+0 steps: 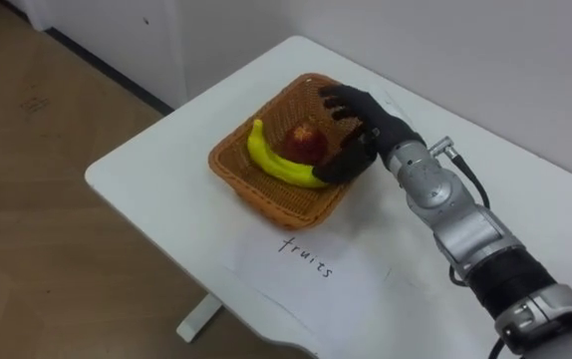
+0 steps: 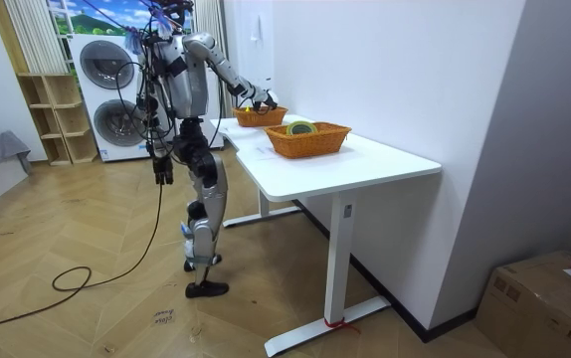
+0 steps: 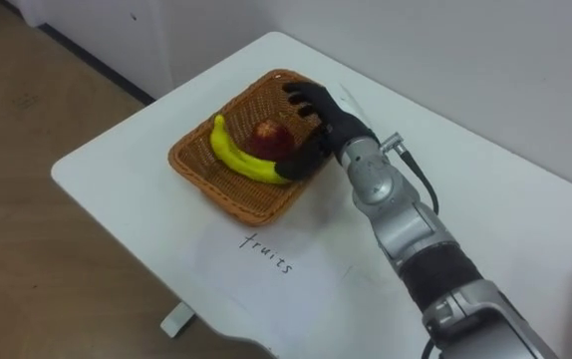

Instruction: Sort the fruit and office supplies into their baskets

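Fruit basket (image 1: 266, 196): left eye view; wicker, near the table's corner. Banana (image 1: 271, 162) and apple (image 1: 308, 143) both lie inside, touching.
Right hand (image 1: 371, 130): over the basket's far rim. Fingers (image 1: 334, 99) are spread above the apple and the thumb is low by the banana's end. Nothing looks pinched.
Step in hand: judged to be the apple's release into the basket.
Doing it well: keep the fingers wide and lift straight up before drawing back. That way the thumb doesn't drag the banana or catch the rim.
Risk: a light basket on a smooth top may slide or tip if hooked.
Table (image 1: 156, 184): white, smooth and flat. A handwritten label (image 1: 306, 256) lies just in front of the basket.
Floor (image 1: 37, 150): wood, beyond the table edge.
Room view: the robot stands upright at the table's end on the room view's left. Its right arm reaches out to the far basket.
Left hand (image 2: 163, 171): hangs by the hip; its fingers are open.
Second basket (image 2: 308, 142): same table, nearer the camera and beside the first. It holds something green and yellow, too small to tell what.
Surroundings: washing machine (image 2: 116, 94) and open shelf (image 2: 52, 114) behind the robot. Cardboard box (image 2: 549, 298) on the floor at the room view's right.
Right eye view: same layout. The apple sits between the spread fingers and the thumb; cannot tell whether they touch it.
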Available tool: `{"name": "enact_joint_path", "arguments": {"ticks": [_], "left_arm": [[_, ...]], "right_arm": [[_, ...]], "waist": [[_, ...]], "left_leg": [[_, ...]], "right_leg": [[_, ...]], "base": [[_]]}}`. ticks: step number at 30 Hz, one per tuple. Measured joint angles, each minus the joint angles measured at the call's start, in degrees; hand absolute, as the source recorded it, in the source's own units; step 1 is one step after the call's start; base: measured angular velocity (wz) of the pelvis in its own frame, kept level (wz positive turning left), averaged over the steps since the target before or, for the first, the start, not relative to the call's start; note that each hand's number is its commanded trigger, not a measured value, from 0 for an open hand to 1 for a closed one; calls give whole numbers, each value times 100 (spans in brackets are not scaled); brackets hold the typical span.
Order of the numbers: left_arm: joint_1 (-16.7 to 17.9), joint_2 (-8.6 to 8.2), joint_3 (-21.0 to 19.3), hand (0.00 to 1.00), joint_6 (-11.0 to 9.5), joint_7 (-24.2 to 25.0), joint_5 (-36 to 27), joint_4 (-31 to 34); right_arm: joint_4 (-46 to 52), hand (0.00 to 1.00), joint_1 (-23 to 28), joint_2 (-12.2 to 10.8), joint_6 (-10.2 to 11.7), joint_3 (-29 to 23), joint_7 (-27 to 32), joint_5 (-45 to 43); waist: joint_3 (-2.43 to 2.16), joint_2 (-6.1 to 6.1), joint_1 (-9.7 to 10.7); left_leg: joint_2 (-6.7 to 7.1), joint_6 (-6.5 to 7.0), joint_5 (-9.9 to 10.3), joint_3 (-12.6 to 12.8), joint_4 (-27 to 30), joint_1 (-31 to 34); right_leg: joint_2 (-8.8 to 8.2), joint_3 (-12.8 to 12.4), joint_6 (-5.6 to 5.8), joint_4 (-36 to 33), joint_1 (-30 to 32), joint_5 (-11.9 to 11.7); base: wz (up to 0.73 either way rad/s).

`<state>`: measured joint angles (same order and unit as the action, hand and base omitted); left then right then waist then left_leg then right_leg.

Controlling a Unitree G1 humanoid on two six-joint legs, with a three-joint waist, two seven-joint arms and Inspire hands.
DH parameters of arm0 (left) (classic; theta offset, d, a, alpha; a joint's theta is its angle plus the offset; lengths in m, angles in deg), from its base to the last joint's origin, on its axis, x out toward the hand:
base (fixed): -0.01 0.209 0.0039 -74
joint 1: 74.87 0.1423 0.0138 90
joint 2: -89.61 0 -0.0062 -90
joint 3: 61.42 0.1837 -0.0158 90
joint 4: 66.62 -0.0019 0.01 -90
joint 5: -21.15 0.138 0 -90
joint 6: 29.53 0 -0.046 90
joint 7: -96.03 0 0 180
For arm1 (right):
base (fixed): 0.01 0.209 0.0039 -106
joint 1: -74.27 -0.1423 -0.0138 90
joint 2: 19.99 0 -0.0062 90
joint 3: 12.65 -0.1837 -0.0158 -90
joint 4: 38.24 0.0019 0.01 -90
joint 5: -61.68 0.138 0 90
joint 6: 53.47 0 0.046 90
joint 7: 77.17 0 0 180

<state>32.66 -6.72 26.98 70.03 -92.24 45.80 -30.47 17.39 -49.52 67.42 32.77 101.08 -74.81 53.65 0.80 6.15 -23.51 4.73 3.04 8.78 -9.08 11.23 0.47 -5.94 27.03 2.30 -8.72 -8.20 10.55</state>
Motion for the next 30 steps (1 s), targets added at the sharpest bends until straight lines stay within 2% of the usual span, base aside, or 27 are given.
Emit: {"name": "enact_joint_path", "arguments": {"ticks": [8, 14, 22, 27, 30], "left_arm": [[0, 0, 0, 0, -1, -2, 0, 1], [-1, 2, 0, 0, -2, -1, 0, 0], [-9, 3, 3, 0, -18, -5, -6, -10], [6, -2, 16, 0, -37, -32, -7, -10], [-9, -1, 50, 0, -133, -112, -1, -27]], "right_arm": [[0, 0, 0, 0, 0, 0, 0, 0], [1, 0, 0, -1, 0, -2, 0, -39], [37, 0, 2, 1, 1, -4, 93, -89], [386, 0, 17, 42, 23, -38, 224, -126], [890, 0, 122, 96, 108, -214, 317, -134]], "waist": [[4, -6, -1], [-6, 10, 75], [-7, 10, 149], [-9, 12, 322], [14, -22, 501]], "left_leg": [[0, 0, 0, -2, -1, 2], [6, 0, 0, -31, 1, 12], [-8, 0, 1, 73, -11, -8], [-15, 2, -1, 133, -10, -50], [-33, 6, 3, 196, -19, -107]], "right_leg": [[0, 0, 0, 0, 0, 0], [3, 4, 0, 0, 1, 0], [-1, -13, 1, -1, 1, 0], [-4, -70, 2, -1, -3, 0], [-2, -152, 4, -4, -43, -1]], "base": [[0], [1], [-3], [-4], [-11]]}}
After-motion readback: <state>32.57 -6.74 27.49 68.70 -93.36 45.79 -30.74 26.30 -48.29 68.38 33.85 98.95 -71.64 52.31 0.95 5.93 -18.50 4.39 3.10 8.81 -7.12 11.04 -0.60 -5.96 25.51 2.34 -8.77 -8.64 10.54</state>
